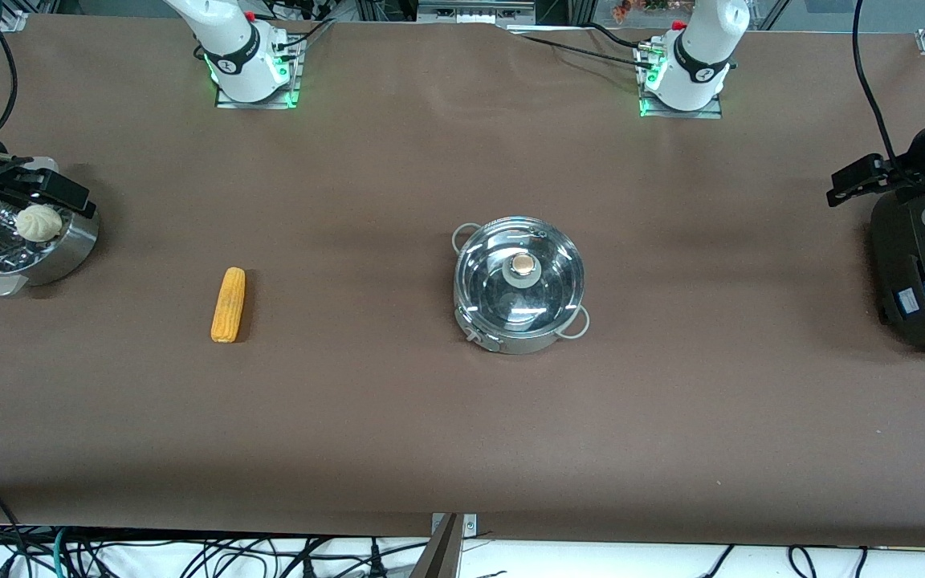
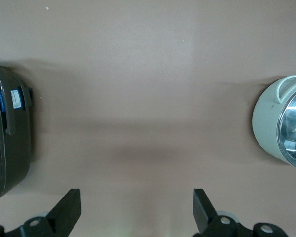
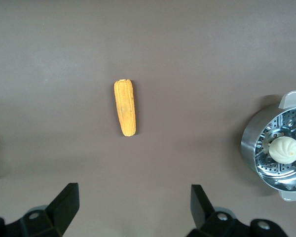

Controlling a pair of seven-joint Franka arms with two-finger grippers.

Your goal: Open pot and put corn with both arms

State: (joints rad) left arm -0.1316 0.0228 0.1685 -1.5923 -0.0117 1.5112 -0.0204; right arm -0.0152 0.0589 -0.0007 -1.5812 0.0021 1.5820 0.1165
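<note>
The steel pot (image 1: 519,289) stands mid-table with its glass lid and tan knob (image 1: 522,263) on it; its edge also shows in the left wrist view (image 2: 281,123). The corn (image 1: 228,304) lies flat on the table toward the right arm's end, and it also shows in the right wrist view (image 3: 125,107). My right gripper (image 1: 41,186) hangs high over the steamer basket, open and empty (image 3: 134,207). My left gripper (image 1: 864,178) hangs high by the black cooker, open and empty (image 2: 136,210). Neither gripper touches anything.
A perforated steel steamer basket (image 1: 69,249) with a white bun (image 1: 37,222) stands at the right arm's end of the table. A big black cooker (image 1: 920,281) stands at the left arm's end. Brown table surface (image 1: 366,401) lies between corn and pot.
</note>
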